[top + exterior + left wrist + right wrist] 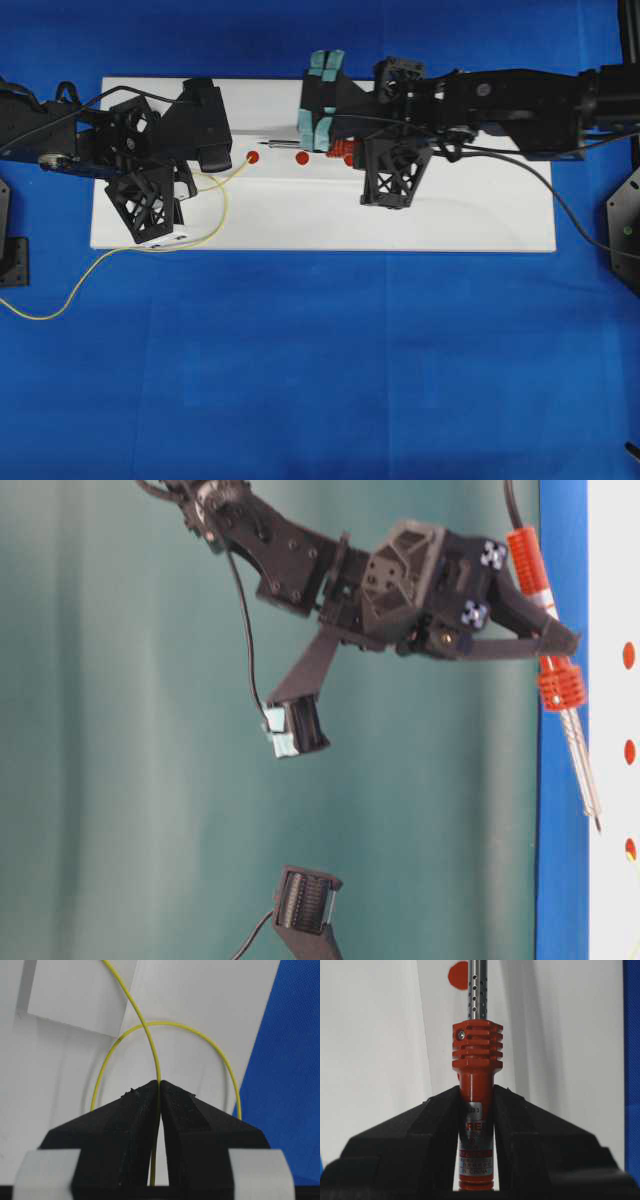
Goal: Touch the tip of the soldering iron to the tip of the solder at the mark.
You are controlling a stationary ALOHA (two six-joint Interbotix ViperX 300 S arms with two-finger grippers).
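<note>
Soldering iron (476, 1085) pinched by right end effector (476, 1110), left end effector (159, 1095) pinching solder (145, 1030), all views but left wrist show red marks (302, 158)

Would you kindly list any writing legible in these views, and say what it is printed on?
"IN CHINA": bottom line of the label on the soldering iron handle, held by the right gripper.
Larger red lettering above begins "RE"; the rest is hidden.
Other label lines are too small to read.
Nothing else carries text.

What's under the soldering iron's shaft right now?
White board and a red dot beside the soldering iron shaft. The tip runs out of the wrist view, so what's under it is unseen.
</note>
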